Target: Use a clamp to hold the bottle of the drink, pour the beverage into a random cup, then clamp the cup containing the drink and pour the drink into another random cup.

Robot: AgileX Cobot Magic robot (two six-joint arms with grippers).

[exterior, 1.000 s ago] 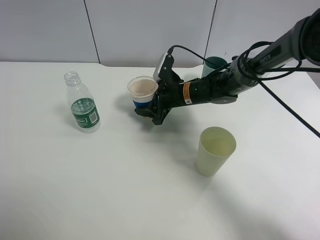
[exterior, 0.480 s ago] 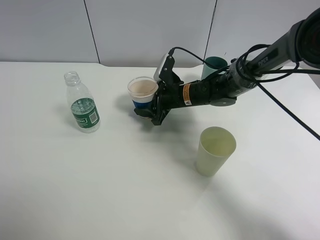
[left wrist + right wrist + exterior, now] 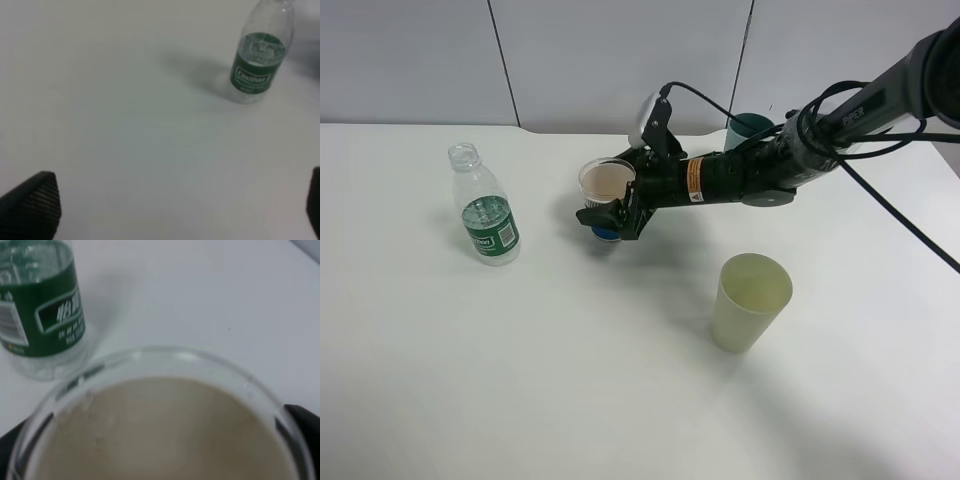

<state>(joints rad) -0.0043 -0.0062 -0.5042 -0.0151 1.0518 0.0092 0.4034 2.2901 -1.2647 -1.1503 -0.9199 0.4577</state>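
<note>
The blue-banded cup (image 3: pixel 607 182) stands upright on the table, left of centre. My right gripper (image 3: pixel 609 208) reaches in from the right, and its jaws stand open on either side of the cup's lower half. In the right wrist view the cup's rim (image 3: pixel 165 357) fills the frame, its inside pinkish-beige, with a dark fingertip at each lower corner. The bottle (image 3: pixel 485 208) stands at the left without a cap, also seen as bottle (image 3: pixel 259 55) and bottle (image 3: pixel 37 305). The teal cup (image 3: pixel 751 126) stands behind the right arm. My left gripper (image 3: pixel 172 205) is wide open over bare table, away from the bottle.
A pale yellow-green cup (image 3: pixel 750 302) stands upright at the front right, below the right arm. The arm's black cables (image 3: pixel 880 200) hang across the right side. Grey wall panels (image 3: pixel 620 60) close off the back edge of the table.
The right gripper's jaws have spread apart from the blue-banded cup, which they gripped in the earlier frames. The cup sits slightly lower in the exterior view. Nothing else has moved.
</note>
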